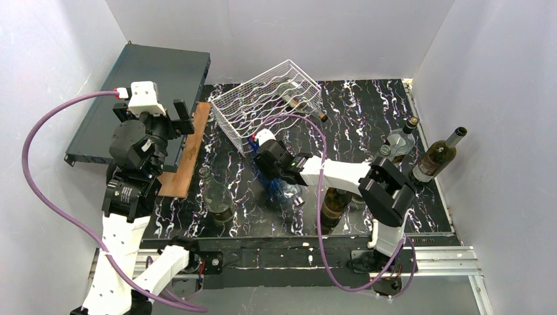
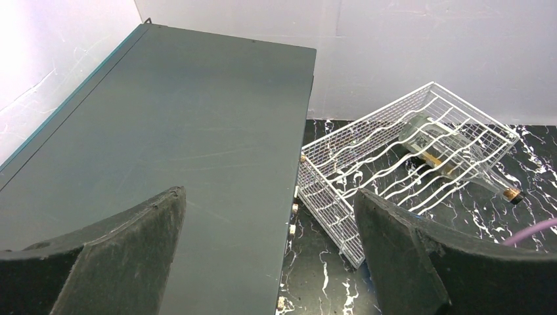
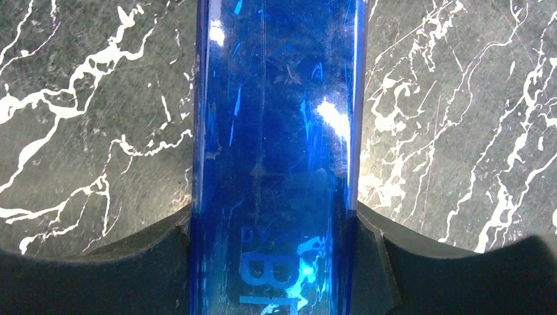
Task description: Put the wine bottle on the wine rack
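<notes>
A blue glass wine bottle (image 1: 277, 186) lies lengthwise between my right gripper's (image 1: 281, 176) fingers, low over the black marble table; I cannot tell if it touches the table. In the right wrist view the bottle (image 3: 276, 118) fills the middle and both pads (image 3: 154, 266) press its sides. The white wire wine rack (image 1: 269, 102) stands tilted at the back centre, just behind that gripper, and holds one bottle (image 1: 301, 100). My left gripper (image 1: 173, 118) is open and empty over the edge of the grey box, left of the rack (image 2: 368, 164).
A flat dark grey box (image 1: 144, 85) lies at the back left with a wooden board (image 1: 187, 154) beside it. Upright bottles stand around: a clear one (image 1: 217, 197) at the front left, a dark one (image 1: 335, 200) under the right arm, and two (image 1: 439, 156) at the right edge. White walls enclose the table.
</notes>
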Available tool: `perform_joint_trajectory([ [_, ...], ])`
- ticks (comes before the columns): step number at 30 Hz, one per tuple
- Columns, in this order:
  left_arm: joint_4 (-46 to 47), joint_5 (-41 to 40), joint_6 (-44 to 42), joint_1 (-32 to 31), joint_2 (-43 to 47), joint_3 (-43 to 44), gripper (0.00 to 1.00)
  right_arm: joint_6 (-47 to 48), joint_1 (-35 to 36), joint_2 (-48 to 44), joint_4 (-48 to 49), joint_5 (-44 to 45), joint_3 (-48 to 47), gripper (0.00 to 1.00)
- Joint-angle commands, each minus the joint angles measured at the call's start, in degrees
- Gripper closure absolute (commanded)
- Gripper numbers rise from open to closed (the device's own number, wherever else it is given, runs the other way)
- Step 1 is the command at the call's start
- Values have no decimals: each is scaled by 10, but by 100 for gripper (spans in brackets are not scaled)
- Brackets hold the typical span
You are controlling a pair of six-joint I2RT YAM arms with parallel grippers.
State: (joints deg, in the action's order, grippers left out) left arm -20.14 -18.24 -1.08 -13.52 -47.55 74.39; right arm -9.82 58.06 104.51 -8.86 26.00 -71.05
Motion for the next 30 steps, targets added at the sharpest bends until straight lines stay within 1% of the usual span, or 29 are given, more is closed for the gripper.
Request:
perform_joint_trajectory([
  [1,12,-13,-6,-3,7,-5,1,14,-18,0,98,9,-58,99],
  [11,10,-19,-11,-4,10,-4,1,52,-22,35,131,4,-82,99],
  [22,9,-28,-16,-10,14,-7,1,114,-23,74,210,11,-85,99],
  [30,9,-32,-16,-10,14,-9,1,137,-27,116,224,-1,-121,99],
])
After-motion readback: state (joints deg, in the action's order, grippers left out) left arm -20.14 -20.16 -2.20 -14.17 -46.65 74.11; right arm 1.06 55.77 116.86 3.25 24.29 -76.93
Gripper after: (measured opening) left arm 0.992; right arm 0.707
